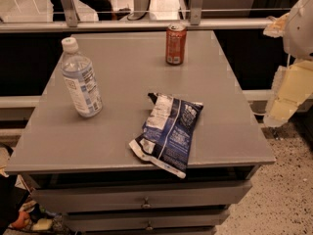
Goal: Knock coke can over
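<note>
The coke can (pixel 175 44) is a small red-orange can with a silver top rim. It stands upright near the far edge of the grey cabinet top (pixel 122 146), a little right of centre. My gripper (pixel 286 99) hangs at the right edge of the view, off the right side of the cabinet. It is well apart from the can, nearer to me and to its right, and nothing shows in it.
A clear water bottle (pixel 80 80) with a white cap stands at the left. A blue chip bag (pixel 168 131) lies near the front middle, overhanging the edge. A metal rail (pixel 146 24) runs behind the cabinet. Drawers (pixel 146 199) sit below. Speckled floor (pixel 288 195) lies at right.
</note>
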You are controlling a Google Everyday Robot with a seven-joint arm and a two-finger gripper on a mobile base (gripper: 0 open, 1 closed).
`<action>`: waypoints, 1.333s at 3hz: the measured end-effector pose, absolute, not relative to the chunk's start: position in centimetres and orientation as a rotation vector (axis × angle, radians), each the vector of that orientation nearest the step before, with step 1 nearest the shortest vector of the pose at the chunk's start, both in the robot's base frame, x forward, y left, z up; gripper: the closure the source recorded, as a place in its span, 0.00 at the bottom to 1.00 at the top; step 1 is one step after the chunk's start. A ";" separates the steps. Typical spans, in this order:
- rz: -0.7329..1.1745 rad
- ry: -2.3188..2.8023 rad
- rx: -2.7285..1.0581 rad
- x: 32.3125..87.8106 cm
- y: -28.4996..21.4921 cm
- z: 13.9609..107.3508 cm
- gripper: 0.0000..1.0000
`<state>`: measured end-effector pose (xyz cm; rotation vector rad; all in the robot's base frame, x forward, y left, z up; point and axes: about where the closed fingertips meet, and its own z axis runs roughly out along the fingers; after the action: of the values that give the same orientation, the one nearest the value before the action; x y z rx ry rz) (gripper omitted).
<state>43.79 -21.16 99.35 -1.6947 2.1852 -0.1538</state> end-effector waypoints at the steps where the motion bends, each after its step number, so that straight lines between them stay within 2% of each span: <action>1: -0.154 2.185 -1.695 43.8 -21.2 99.4 0.00; 3: -0.083 2.116 -1.485 49.6 -23.7 99.3 0.00; 4: 0.065 2.029 -1.257 55.0 -24.0 96.9 0.00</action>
<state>55.02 -23.99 96.87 -1.2571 2.0288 0.0648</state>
